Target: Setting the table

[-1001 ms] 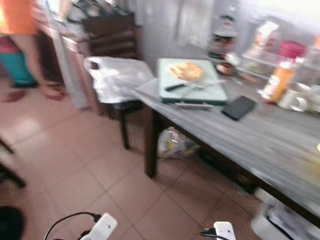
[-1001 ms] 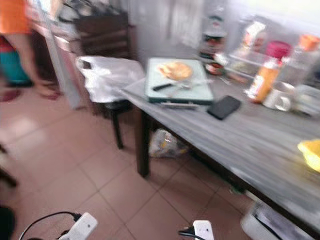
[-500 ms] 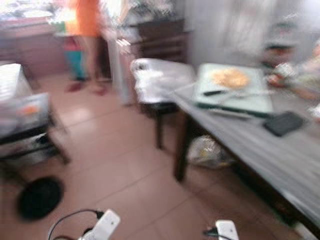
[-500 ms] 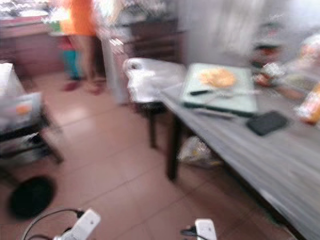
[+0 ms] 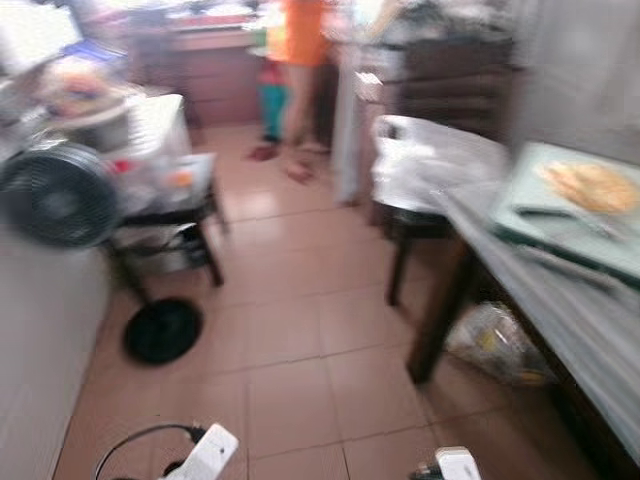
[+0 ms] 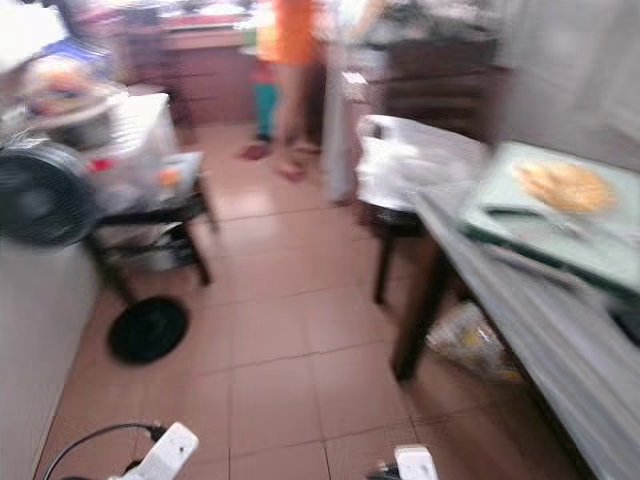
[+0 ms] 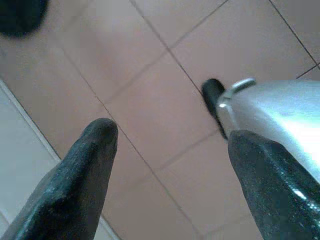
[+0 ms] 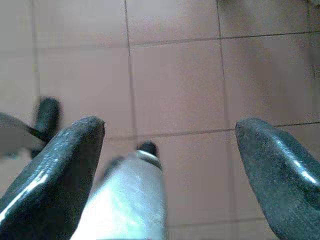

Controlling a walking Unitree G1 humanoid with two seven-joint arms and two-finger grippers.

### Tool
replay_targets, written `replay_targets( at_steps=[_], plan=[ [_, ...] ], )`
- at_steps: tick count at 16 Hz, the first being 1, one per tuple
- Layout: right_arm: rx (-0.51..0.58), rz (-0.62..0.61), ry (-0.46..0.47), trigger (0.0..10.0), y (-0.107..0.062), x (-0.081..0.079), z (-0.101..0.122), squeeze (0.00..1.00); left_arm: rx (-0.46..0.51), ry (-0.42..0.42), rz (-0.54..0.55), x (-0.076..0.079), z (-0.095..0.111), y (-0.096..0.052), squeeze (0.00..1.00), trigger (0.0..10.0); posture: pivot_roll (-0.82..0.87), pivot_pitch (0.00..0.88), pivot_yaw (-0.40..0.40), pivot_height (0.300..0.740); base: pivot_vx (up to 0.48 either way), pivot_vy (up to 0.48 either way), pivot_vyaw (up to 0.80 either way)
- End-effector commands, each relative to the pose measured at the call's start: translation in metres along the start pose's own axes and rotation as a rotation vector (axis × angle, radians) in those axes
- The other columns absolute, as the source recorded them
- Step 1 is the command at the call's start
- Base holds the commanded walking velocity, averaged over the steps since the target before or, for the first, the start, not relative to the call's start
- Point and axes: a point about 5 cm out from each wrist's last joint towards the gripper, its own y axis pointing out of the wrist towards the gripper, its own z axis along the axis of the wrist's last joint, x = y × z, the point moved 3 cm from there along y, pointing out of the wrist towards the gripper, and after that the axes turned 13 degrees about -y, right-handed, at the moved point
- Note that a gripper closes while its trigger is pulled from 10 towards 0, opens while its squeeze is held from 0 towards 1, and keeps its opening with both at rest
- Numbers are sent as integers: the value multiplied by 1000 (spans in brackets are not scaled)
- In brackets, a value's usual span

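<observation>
My left gripper (image 7: 170, 165) and right gripper (image 8: 170, 150) hung low over the tiled floor (image 5: 290, 350), both spread wide and empty. The grey tabletop (image 5: 590, 330) stood to my right, carrying a pale green tray (image 5: 570, 215) with a flatbread (image 5: 592, 186) and a knife (image 5: 545, 212) on it.

Motion blur is softening both eye views. The grey table (image 5: 560, 290) is running out past the frame edge on the robot's right, with its far end cut off. On it, the green cutting board (image 5: 570, 215) is carrying a yellowish food item (image 5: 592, 186) too smeared to identify. A person in orange (image 5: 298, 60) is standing far ahead of both grippers, cropped above the waist. Items behind the fan (image 5: 55, 195), on the robot's left, are blurring together.
</observation>
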Motion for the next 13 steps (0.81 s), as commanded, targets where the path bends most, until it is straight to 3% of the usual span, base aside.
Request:
replay_targets(
  at_steps=[1,9,13],
  plan=[
    [24,20,-4,10000,2,-7,9,0,-15,-10,24,-8,-4,-1,0,10000,95,0,-27,740,0,0,800],
    [-2,29,-19,10000,1,-11,2,0,-12,-37,27,-8,-4,-1,0,10000,90,0,-27,740,0,0,786],
    [-4,28,-30,10000,1,-13,2,0,-11,-47,21,-6,-3,-1,0,10000,88,0,-30,740,0,227,0]
  ],
)
